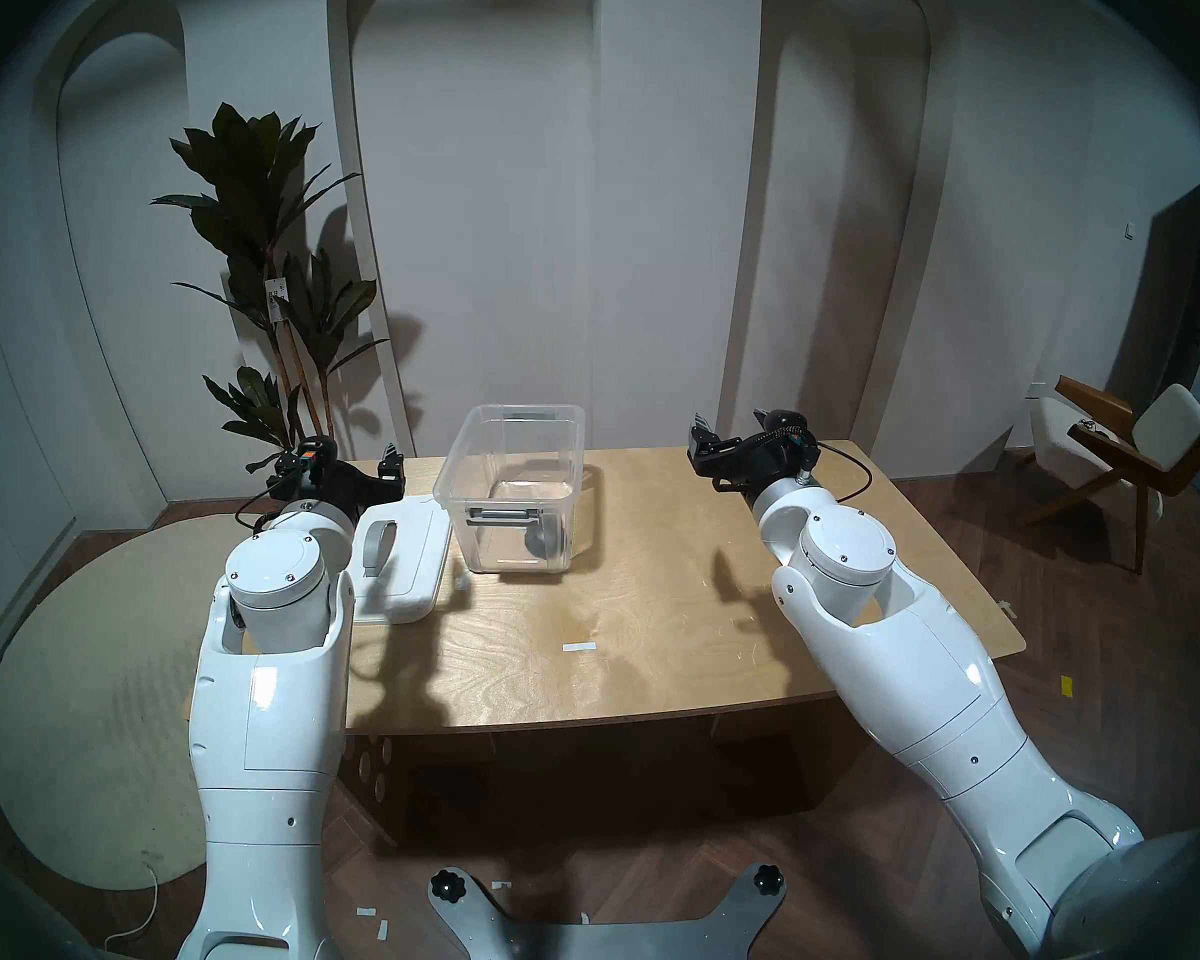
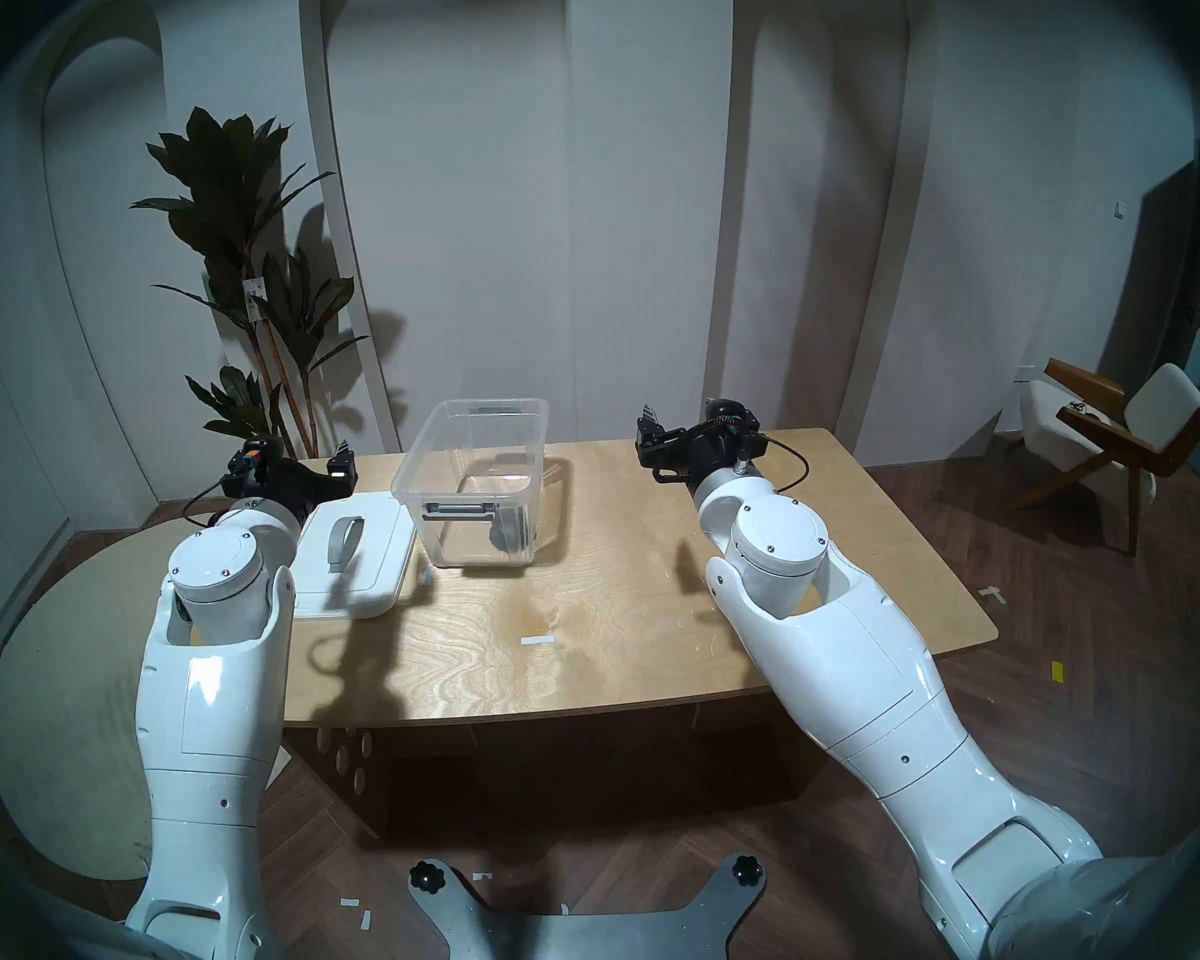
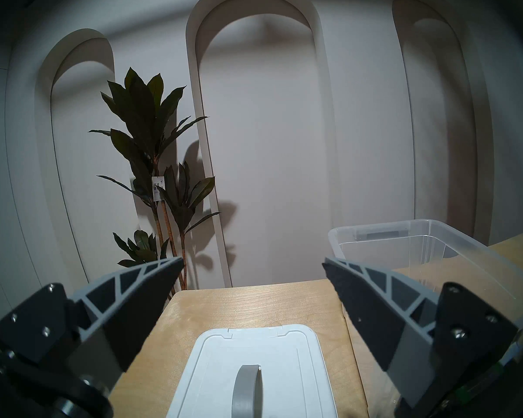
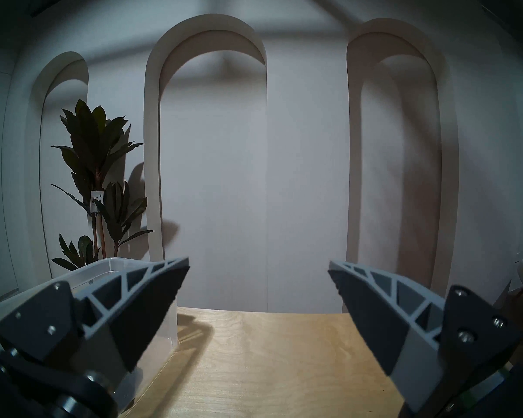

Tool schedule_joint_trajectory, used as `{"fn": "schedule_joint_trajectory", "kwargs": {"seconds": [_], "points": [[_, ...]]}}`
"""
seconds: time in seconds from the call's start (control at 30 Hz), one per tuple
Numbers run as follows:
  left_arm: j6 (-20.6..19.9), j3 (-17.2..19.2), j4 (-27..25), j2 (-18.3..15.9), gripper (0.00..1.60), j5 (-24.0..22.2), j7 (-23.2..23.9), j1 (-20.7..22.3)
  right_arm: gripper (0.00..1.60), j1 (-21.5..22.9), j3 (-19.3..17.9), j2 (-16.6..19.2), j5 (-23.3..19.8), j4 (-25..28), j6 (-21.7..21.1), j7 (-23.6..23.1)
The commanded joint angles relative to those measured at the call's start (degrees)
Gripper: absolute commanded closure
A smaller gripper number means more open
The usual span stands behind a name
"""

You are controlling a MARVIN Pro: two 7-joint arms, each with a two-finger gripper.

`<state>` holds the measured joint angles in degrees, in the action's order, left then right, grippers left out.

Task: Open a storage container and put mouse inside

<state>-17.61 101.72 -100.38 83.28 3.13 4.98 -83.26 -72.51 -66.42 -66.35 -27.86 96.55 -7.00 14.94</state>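
Note:
The clear storage container [image 1: 460,468] stands open at the back middle of the wooden table [image 1: 652,633]; it also shows in the left wrist view [image 3: 405,236] and the right wrist view [image 4: 82,272]. Its white lid [image 1: 414,571] with the grey arched handle [image 1: 378,544] lies flat on the table to its left. A dark rounded shape, the mouse [image 1: 542,539], shows through the tub's front wall, on the tub's floor. My left gripper [image 1: 355,463] is open and empty above the lid's far end [image 3: 212,378]. My right gripper [image 1: 732,425] is open and empty, right of the tub, above the table.
A tall potted plant [image 1: 272,259] stands behind the table's left corner. A round beige rug [image 1: 98,695] lies on the floor at left, a wooden chair [image 1: 1123,453] at far right. A white tape strip [image 1: 578,646] lies on the table.

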Motion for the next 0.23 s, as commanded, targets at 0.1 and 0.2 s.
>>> {"fn": "schedule_joint_trajectory", "kwargs": {"seconds": [0.1,0.2], "points": [[0.52,-0.1,-1.35,-0.02,0.0,-0.07,0.05,1.15,0.0,0.36,-0.39,-0.25,0.0,1.39,0.36,0.06],[0.52,-0.09,-1.35,0.0,0.0,-0.04,0.08,1.16,0.0,0.35,-0.42,-0.27,0.02,1.39,0.35,0.03]]}}
